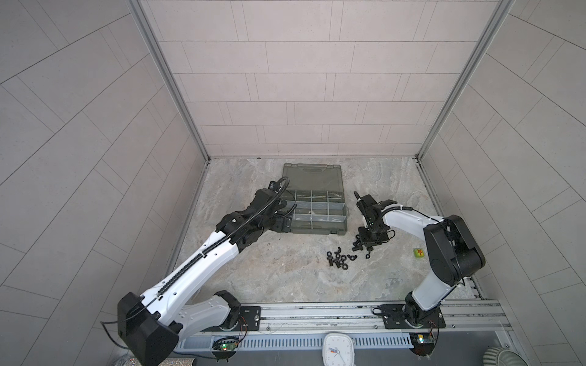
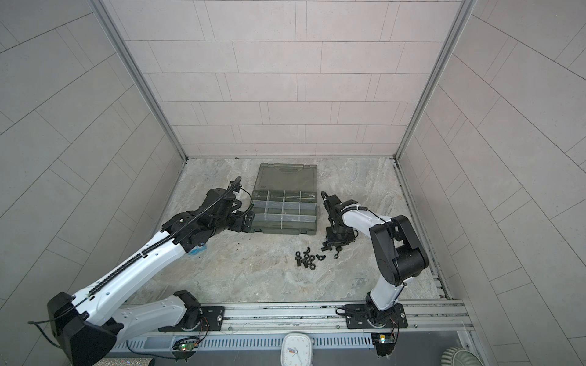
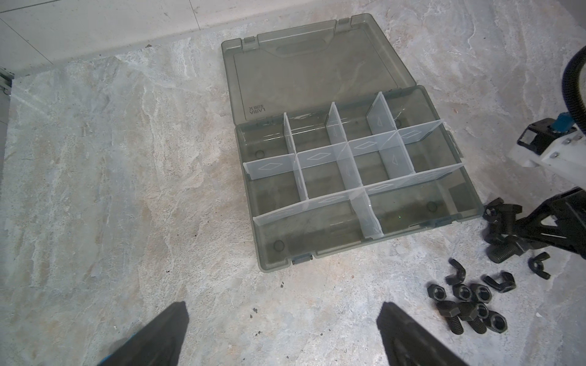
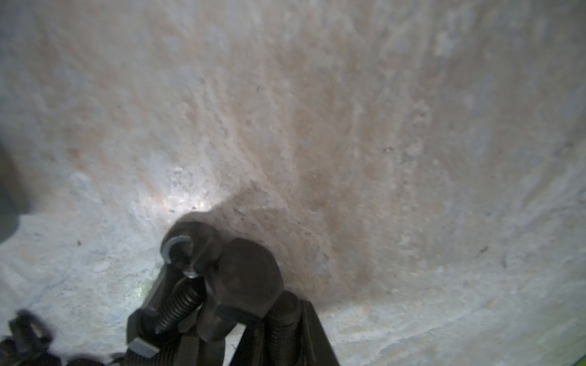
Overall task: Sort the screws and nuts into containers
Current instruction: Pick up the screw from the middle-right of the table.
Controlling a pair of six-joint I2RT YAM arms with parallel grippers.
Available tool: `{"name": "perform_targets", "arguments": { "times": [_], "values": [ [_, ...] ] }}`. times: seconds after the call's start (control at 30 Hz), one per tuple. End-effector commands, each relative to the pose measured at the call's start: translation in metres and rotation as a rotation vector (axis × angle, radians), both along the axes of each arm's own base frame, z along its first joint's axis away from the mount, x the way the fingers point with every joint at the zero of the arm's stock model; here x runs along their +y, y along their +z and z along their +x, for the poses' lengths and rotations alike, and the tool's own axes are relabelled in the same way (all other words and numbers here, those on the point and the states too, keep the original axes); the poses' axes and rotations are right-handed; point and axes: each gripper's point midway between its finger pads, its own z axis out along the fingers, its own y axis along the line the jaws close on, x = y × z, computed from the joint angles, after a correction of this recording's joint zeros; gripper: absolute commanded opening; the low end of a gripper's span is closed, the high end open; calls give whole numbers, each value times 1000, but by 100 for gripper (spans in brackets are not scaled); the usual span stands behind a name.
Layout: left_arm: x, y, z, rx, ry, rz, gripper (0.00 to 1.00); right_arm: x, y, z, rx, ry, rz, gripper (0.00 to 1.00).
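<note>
Right gripper (image 4: 234,294) has its jaws narrow, clamped on a screw (image 4: 249,279) down at the table (image 4: 348,126). Other screws (image 3: 452,320) and nuts (image 3: 438,291) lie loose beside it, near the open case's containers (image 3: 317,157). Left gripper (image 3: 280,336) hovers wide-jawed before them.

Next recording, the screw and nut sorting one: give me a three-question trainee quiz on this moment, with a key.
1. The jaws of the left tool stand how: open or shut?
2. True or false: the lid of the organiser case is shut.
3. Which tool is down among the screws near the case's corner?
A. left tool
B. right tool
C. neither

Key: 1 open; 2 false; 3 B.
</note>
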Motion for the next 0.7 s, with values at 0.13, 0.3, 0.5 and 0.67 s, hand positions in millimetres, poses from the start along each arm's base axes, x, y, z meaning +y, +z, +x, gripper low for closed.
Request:
{"name": "perform_targets", "arguments": {
  "times": [0.13,0.3,0.5,0.67],
  "values": [
    [5,10,1,-26,2,35,100,-10,11,-12,34,-25,-41,9],
    [6,10,5,-36,13,41,100,-13,42,-7,-16,-28,-52,9],
    [4,14,15,-64,34,38,100,-7,72,6,-71,-24,-20,9],
    [2,16,19,-66,35,42,100,5,86,19,-93,-27,26,9]
  ]
}}
